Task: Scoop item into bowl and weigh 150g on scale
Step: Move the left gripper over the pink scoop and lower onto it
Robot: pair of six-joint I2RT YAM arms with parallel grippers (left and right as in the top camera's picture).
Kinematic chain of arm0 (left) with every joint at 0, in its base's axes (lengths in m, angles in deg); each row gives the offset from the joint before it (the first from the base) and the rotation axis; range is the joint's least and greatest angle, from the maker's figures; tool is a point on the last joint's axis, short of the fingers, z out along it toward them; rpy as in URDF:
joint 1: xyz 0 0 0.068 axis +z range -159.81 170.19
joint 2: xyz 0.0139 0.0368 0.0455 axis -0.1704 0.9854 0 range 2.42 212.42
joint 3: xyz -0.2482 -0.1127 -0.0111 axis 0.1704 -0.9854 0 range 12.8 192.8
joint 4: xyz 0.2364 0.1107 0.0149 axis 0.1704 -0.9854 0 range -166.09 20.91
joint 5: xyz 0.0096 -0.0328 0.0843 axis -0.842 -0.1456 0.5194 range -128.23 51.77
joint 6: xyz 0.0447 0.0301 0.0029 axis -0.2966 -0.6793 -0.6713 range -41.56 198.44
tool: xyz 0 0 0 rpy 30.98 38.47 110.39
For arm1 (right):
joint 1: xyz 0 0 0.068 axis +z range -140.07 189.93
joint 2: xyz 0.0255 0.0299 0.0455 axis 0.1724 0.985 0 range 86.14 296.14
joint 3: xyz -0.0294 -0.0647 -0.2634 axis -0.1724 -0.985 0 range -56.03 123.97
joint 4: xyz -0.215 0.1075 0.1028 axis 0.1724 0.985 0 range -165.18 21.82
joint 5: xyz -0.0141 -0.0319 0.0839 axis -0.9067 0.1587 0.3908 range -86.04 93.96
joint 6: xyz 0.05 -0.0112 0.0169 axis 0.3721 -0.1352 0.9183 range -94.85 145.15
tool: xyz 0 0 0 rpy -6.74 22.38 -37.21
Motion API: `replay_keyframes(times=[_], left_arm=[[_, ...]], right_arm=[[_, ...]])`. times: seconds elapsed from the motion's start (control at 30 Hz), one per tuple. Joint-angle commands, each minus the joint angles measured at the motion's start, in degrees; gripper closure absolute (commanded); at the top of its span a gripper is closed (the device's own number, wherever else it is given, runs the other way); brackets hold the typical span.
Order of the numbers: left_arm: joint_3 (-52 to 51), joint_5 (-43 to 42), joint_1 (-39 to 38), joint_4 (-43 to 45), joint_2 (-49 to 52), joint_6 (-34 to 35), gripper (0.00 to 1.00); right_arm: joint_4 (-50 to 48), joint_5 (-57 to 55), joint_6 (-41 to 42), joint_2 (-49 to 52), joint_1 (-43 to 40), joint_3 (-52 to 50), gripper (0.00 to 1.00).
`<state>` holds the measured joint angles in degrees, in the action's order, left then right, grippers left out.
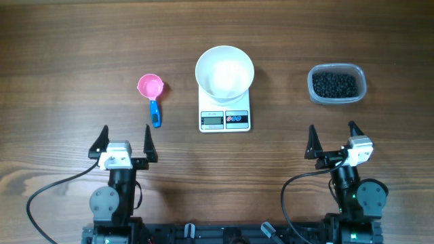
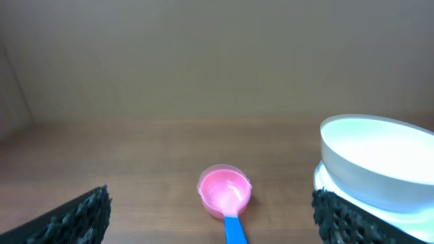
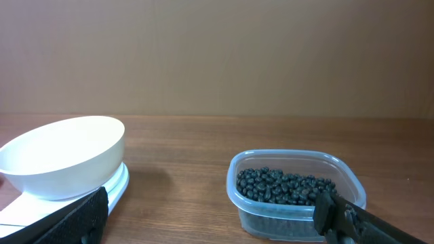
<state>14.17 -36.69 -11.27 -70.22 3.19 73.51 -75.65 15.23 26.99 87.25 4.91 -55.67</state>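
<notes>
Pink-cupped and blue-handled, the plastic scoop [image 1: 150, 88] lies on the wooden worktop [image 1: 68, 61] left of centre in the overhead frame, above the left pincer [image 1: 125, 130] and a little right of its midline. Its long axis runs nearly up and down the frame, cup toward the top, handle toward the bottom, so the handle end faces that pincer. The left pincer is released, jaws spread wide and empty, standing side by side across the frame; I judge they would close across the handle with little turning of the wrist.

The right pincer [image 1: 332, 127] is likewise released and grasps nothing; it sits at lower right, directly below the clear tub [image 1: 363, 87] that holds the black beans [image 1: 334, 85], so the right arm is the nearer to the beans and the left arm the nearer to the scoop. Between the two, at upper centre, the white bowl [image 1: 224, 72] rests on the scale [image 1: 224, 119] and looks empty; the display is too small to read. Scoop and tub lie well apart with the scale between them, so a loaded scoop would probably have to travel across the frame.

The worktop is flat brown wood grain, bare around each thing; the wrist views show only a plain brown wall [image 2: 217, 54] behind.
</notes>
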Motion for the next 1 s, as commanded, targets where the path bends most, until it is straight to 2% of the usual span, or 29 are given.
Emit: replay_keyframes(times=[0.0, 0.1, 0.2, 0.33, 0.43, 0.57, 0.67, 0.77, 0.83, 0.87, 0.9, 0.93, 0.97], left_arm=[[9.9, -1.9, -0.3, -7.2, 2.8, 5.9, 0.0], [22.3, -1.9, -0.3, -17.8, 11.4, 9.9, 0.0], [34.4, -2.2, -0.3, -27.3, 23.3, 10.6, 0.0], [53.6, -2.2, -0.3, -41.1, 48.0, 10.6, 0.0], [62.0, -2.2, -0.3, -46.4, 63.0, 10.6, 0.0], [65.1, -7.9, -0.3, -45.5, 80.0, 10.6, 0.0], [65.1, -13.7, -0.3, -40.7, 90.7, 10.6, 0.0], [65.1, -13.7, -0.3, -37.4, 96.7, 10.6, 0.0], [65.1, -13.7, -0.3, -36.2, 99.7, 10.6, 0.09], [65.1, -13.7, -0.3, -35.9, 100.8, 10.6, 0.09], [65.1, -13.6, -0.3, -35.7, 101.3, 10.6, 0.07], [65.1, -13.4, -0.3, -35.6, 102.1, 10.6, 0.0], [65.1, -13.3, -0.3, -35.3, 103.1, 10.6, 0.0]], right_arm=[[-0.3, -1.0, -0.2, -0.5, 0.1, -0.1, 0.0], [-0.3, -1.0, -0.2, -0.5, 0.1, -0.1, 0.0], [-0.3, -1.0, -0.2, -0.5, 0.1, -0.1, 0.0], [-0.3, -1.0, -0.2, -0.5, 0.1, -0.1, 0.0], [-0.3, -1.0, -0.2, -0.5, 0.1, -0.1, 0.0], [-0.3, -1.0, -0.2, -0.5, 0.1, -0.1, 0.0], [-0.3, -1.0, -0.2, -0.5, 0.1, -0.1, 0.0], [-0.3, -1.0, -0.2, -0.5, 0.1, -0.1, 0.0], [-0.3, -1.0, -0.2, -0.5, 0.1, -0.1, 0.0], [-0.3, -1.0, -0.2, -0.5, 0.1, -0.1, 0.0], [-0.3, -1.0, -0.2, -0.5, 0.1, -0.1, 0.0], [-0.3, -1.0, -0.2, -0.5, 0.1, -0.1, 0.0], [-0.3, -1.0, -0.2, -0.5, 0.1, -0.1, 0.0]])
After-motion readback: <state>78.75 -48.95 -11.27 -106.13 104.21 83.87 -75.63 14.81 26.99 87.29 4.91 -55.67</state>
